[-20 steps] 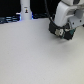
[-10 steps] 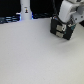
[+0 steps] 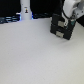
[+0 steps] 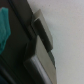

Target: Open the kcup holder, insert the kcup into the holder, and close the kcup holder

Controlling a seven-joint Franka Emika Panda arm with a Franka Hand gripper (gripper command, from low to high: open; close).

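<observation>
The kcup holder (image 3: 62, 28) is a black boxy block with pale marks on its front, standing at the back of the white table on the exterior view's right. My gripper (image 3: 67, 20) is right at its top, touching or nearly touching it, and the white arm rises above. The picture is too blurred to show the jaws. In the wrist view the black holder (image 4: 22, 47) fills most of the frame at close range, with pale grey rectangular pieces (image 4: 43, 31) on it. A teal patch (image 4: 4, 27) shows at the frame's edge; I cannot tell if it is the kcup.
A white upright object (image 3: 25, 11) with a blue glow stands at the back on the exterior view's left, with dark items (image 3: 10, 20) along the back edge. The white table (image 3: 35, 57) spreads across the front.
The arm has shifted slightly toward the exterior view's right and upward. The holder's upper part has moved up with the gripper; its lower part has not visibly moved.
</observation>
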